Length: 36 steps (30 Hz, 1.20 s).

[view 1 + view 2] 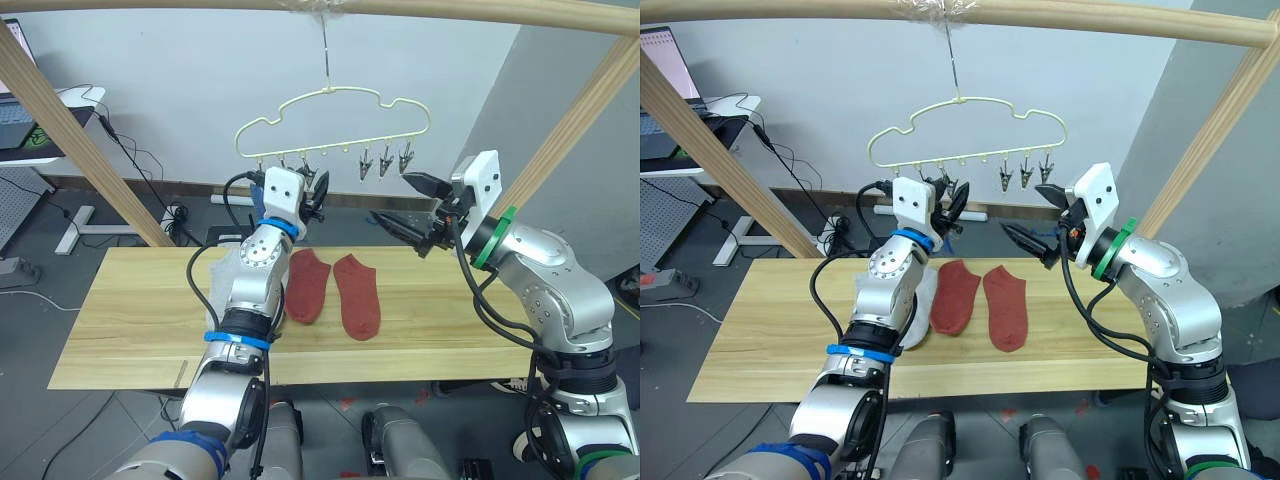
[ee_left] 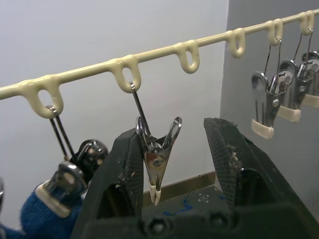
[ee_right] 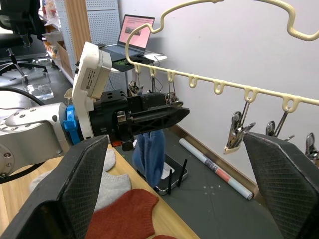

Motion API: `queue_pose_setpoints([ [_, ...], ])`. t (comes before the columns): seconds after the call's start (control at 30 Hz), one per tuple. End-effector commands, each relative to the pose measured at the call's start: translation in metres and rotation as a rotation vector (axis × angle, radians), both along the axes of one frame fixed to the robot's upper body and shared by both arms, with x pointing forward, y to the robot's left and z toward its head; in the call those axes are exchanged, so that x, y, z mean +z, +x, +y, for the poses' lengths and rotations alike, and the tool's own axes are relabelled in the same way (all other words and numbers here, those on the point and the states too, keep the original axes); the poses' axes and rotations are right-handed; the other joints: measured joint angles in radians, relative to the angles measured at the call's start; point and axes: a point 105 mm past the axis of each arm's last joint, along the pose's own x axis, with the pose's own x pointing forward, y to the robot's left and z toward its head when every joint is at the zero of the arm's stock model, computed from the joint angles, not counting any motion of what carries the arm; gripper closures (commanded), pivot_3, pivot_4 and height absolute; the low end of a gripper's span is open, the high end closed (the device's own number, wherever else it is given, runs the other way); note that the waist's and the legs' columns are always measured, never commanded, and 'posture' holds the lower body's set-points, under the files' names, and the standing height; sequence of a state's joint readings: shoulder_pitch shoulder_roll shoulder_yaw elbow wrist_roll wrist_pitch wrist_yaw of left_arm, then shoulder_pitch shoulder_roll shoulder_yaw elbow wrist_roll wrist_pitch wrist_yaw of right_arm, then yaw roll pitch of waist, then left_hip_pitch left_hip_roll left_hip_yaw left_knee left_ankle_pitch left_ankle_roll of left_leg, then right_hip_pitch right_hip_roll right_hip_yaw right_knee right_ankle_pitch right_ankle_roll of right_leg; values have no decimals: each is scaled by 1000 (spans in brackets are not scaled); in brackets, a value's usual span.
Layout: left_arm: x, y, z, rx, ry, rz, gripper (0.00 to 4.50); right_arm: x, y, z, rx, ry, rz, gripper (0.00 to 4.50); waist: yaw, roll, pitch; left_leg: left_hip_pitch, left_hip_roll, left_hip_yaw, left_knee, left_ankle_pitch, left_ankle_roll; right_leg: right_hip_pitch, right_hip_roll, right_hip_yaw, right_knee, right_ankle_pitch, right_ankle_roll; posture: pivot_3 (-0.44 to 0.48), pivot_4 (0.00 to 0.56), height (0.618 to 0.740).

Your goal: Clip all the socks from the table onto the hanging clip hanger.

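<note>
1. Socks: two rust red socks (image 1: pixel 335 290) are lying side by side on the desk (image 1: pixel 130 330); a blue sock (image 3: pixel 152 152) is hanging from the clip hanger (image 1: pixel 330 125).
2. My left fingers (image 2: pixel 172 169) are spreading open around a grey clip (image 2: pixel 155 159).
3. My right fingers (image 1: pixel 408 205) are gaping wide, holding nothing.

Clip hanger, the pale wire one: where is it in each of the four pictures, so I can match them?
Left eye view: clip hanger top centre, under the wooden pole.
Right eye view: top centre again.
Left wrist view: its bottom bar crosses just above the fingers.
Right wrist view: the bar runs past the other arm.
Shared landmark: the left gripper, open, one clip between its fingers.
</note>
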<state>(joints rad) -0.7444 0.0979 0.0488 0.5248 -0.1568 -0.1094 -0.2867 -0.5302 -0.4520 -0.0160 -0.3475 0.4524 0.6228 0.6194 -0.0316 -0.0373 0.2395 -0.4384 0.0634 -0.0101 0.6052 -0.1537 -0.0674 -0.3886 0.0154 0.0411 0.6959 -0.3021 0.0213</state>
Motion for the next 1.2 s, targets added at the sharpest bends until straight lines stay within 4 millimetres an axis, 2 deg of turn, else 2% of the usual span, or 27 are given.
queue_pose_setpoints([
  [0.03, 17, 0, 0, 4, -8, -62, 2375, 15, -6, 0, 3, 5, -68, 0, 0, 0, 0, 0, 0, 0, 0, 0, 0, 0, 0, 0, 0, 0, 0, -58, 171, 740],
  [0.53, 16, 2, 0, 2, -10, -55, 2375, 14, -7, -1, -3, 7, -67, 0, 0, 0, 0, 0, 0, 0, 0, 0, 0, 0, 0, 0, 0, 0, -1, -61, 173, 740],
  [0.63, 16, 3, 0, 5, -15, -50, 2936, 13, -7, -1, -4, 7, -65, 0, 0, 0, 0, 0, 0, 0, 0, 0, 0, 0, 0, 0, 0, 0, -1, -62, 174, 740],
  [0.77, 15, 4, 1, 3, -22, -36, 3973, 12, -7, -1, -4, 7, -62, 0, 0, 0, 0, 0, 0, 0, 1, 0, 0, 0, 0, 0, 1, 1, -1, -62, 176, 740],
  [0.83, 15, 4, 1, 3, -26, -34, 4267, 11, -7, -1, -5, 7, -58, 0, 0, 0, 0, 0, 0, 0, 1, 0, 0, 0, 0, 0, 1, 0, -1, -62, 176, 740],
  [0.93, 16, 4, 2, 1, -29, -34, 4338, 6, -5, -2, -16, 5, -41, 0, 0, 0, 0, 0, 0, 0, 1, 0, 0, 0, 0, 0, 1, 0, -1, -60, 179, 740],
  [1.03, 18, 3, 3, -1, -39, -29, 4338, -8, 0, -3, -49, -31, 4, 0, 0, 0, 0, 0, 0, 0, 1, 0, 0, 0, 0, 0, 1, 0, -1, -56, 181, 740],
  [1.13, 18, 2, 5, -43, -74, 32, 4338, -52, 18, -3, -144, -176, 101, 0, -1, 0, 0, 0, 0, 0, 1, 0, 0, 0, 0, 0, 1, 0, 0, -56, 181, 740],
  [1.2, 18, -1, 6, -81, -89, 82, 4338, -73, 28, 0, -174, -219, 138, 0, -2, 0, 0, 0, 0, 0, 1, 0, 0, 0, 0, 0, 1, 0, 0, -37, 183, 740],
])
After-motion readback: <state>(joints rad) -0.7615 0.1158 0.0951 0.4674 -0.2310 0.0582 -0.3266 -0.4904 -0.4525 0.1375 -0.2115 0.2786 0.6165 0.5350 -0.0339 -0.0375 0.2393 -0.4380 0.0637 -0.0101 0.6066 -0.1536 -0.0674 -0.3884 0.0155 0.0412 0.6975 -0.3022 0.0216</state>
